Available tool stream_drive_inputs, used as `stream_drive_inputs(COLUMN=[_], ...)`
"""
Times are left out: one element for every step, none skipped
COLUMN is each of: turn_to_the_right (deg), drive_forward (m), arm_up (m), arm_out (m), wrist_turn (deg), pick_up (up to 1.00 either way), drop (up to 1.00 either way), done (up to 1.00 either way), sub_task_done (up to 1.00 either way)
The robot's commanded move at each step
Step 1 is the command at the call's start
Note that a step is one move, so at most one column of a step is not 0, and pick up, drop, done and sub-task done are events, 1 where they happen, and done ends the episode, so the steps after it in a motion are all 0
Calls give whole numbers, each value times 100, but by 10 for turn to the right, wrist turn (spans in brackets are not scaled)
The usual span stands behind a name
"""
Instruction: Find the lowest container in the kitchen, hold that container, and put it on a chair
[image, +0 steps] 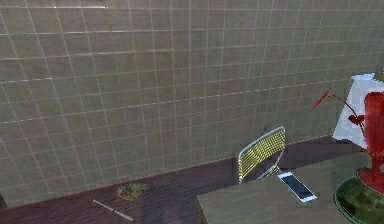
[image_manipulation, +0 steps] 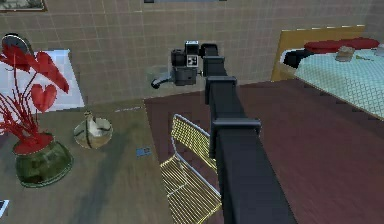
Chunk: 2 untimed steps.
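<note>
A yellow wire-mesh chair (image: 262, 155) stands at the table's far edge; in the arm side view the chair (image_manipulation: 190, 170) is just left of my arm (image_manipulation: 235, 140). A small tan bowl-like container (image_manipulation: 95, 130) with something white in it sits on the table (image_manipulation: 120, 180). On the dark floor by the tiled wall lies a low brownish round thing (image: 132, 189). My gripper (image_manipulation: 160, 80) reaches out past the chair, near where floor meets wall. I cannot tell whether it holds anything.
A red plant in a green glass vase (image_manipulation: 40, 150) stands on the table, the same plant (image: 372, 130) showing at the forward view's right. A phone (image: 297, 186) lies on the table. A thin stick (image: 112, 210) lies on the floor. A bed (image_manipulation: 350, 75) stands at the arm side view's right.
</note>
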Motion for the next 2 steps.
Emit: stream_drive_inputs(turn_to_the_right=[0, 0], drive_forward=[0, 0], arm_up=[0, 0], arm_out=[0, -10], wrist_turn=[0, 0], pick_up=[0, 0], drop=[100, 0], done=[0, 0], sub_task_done=[0, 0])
